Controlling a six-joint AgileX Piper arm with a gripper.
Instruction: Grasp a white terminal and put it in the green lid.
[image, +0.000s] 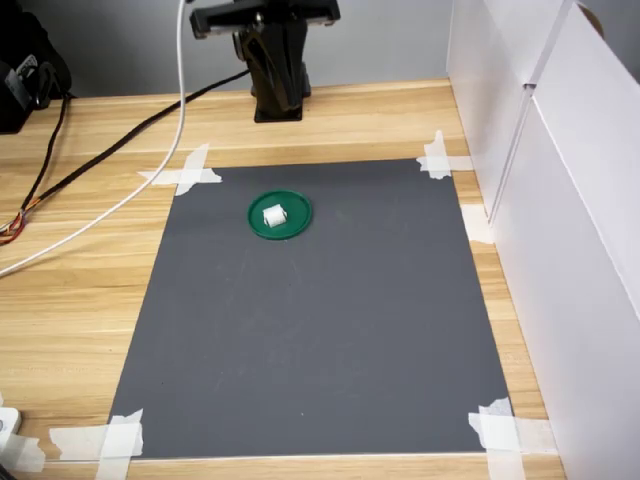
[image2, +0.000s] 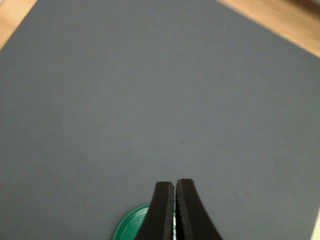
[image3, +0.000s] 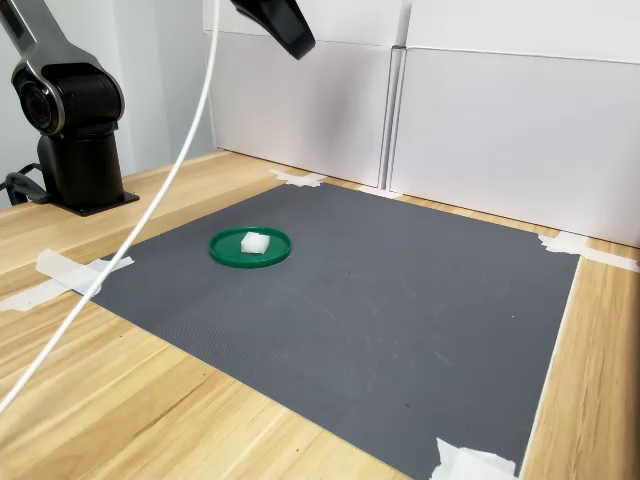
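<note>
The white terminal (image: 274, 215) (image3: 254, 242) lies inside the green lid (image: 297, 221) (image3: 226, 254), which rests on the dark grey mat toward the arm's base in both exterior views. My gripper (image2: 176, 186) (image3: 300, 46) hangs high above the mat with its two black fingers pressed together and nothing between them. In the wrist view, only an edge of the green lid (image2: 131, 224) peeks out beside the fingers, and the terminal is hidden there.
The grey mat (image: 330, 320) is taped at its corners to a wooden table. White panels (image: 570, 200) wall in the first exterior view's right. The arm's black base (image3: 78, 130) and cables, including a white one (image: 120, 200), sit behind the mat.
</note>
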